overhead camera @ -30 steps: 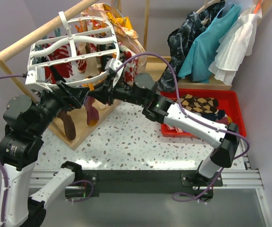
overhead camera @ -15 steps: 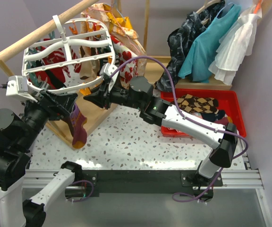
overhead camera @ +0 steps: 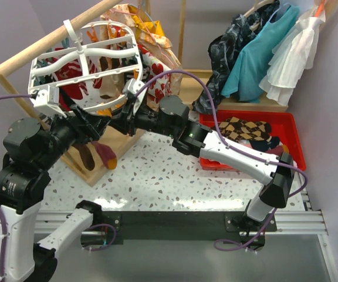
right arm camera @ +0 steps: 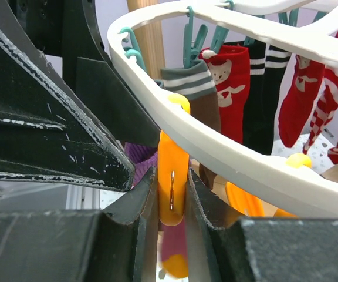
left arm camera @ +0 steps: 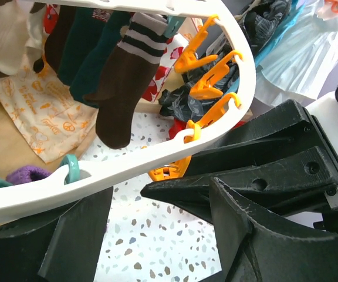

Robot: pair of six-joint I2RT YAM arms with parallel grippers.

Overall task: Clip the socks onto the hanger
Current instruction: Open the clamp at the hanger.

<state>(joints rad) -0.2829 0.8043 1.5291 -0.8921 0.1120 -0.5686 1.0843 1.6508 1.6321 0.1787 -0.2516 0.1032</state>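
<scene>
The white oval hanger [overhead camera: 87, 61] hangs from the wooden rail with several socks clipped inside it. My right gripper [overhead camera: 121, 120] [right arm camera: 172, 197] is shut on an orange clip [right arm camera: 172, 176] under the near rim [right arm camera: 245, 158]. A purple sock with an orange toe [overhead camera: 105, 154] hangs behind that clip [right arm camera: 178, 261]. My left gripper [overhead camera: 98, 126] [left arm camera: 163, 235] is just left of it under the rim [left arm camera: 128, 161], jaws wide apart, nothing between them. The purple cuff [left arm camera: 27, 174] shows just past its left finger. More socks, among them argyle ones [overhead camera: 248, 129], lie in the red tray.
The red tray [overhead camera: 289, 126] stands at the right. Teal and white dresses [overhead camera: 269, 53] hang at the back right. The wooden rail [overhead camera: 40, 44] and its frame stand at the left, with floral cloth [overhead camera: 148, 32] behind. A brown striped sock [left arm camera: 122, 88] hangs close.
My left arm is still at the rim beside the right gripper. The hanger has tilted and shifted. The right gripper stays on the clip.
</scene>
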